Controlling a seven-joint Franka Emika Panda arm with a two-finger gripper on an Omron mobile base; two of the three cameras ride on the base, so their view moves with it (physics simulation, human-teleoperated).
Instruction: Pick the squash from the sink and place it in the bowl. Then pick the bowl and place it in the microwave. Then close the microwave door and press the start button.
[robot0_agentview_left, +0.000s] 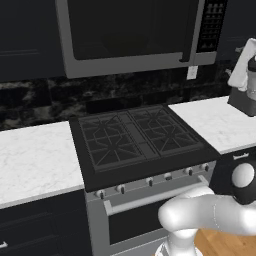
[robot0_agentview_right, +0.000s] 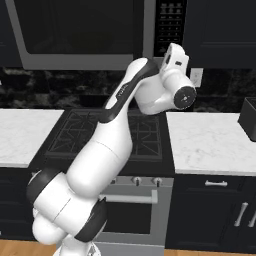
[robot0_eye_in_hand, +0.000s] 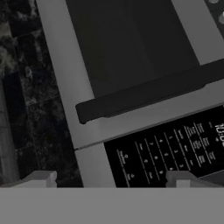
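Observation:
The microwave (robot0_agentview_left: 75, 65) hangs above the stove with its dark glass door (robot0_agentview_left: 130, 30) shut flat against the frame. Its black keypad strip (robot0_agentview_right: 170, 25) runs down the right side. My hand (robot0_agentview_right: 175, 57) is raised just below and in front of that strip. In the hand view the keypad (robot0_eye_in_hand: 170, 148) lies close ahead, with the door's long dark handle (robot0_eye_in_hand: 148, 94) beyond it. My gripper (robot0_eye_in_hand: 111, 179) is open, its fingertips (robot0_eye_in_hand: 39, 178) wide apart with nothing between them. The squash, the bowl and the sink are out of view.
A black gas stove (robot0_agentview_left: 135, 137) with a row of knobs (robot0_agentview_left: 150, 181) sits under the microwave, with white marble counters (robot0_agentview_left: 35, 155) on either side. A dark box (robot0_agentview_right: 250, 117) stands on the right counter. A wall outlet (robot0_agentview_right: 196, 76) is beside my hand.

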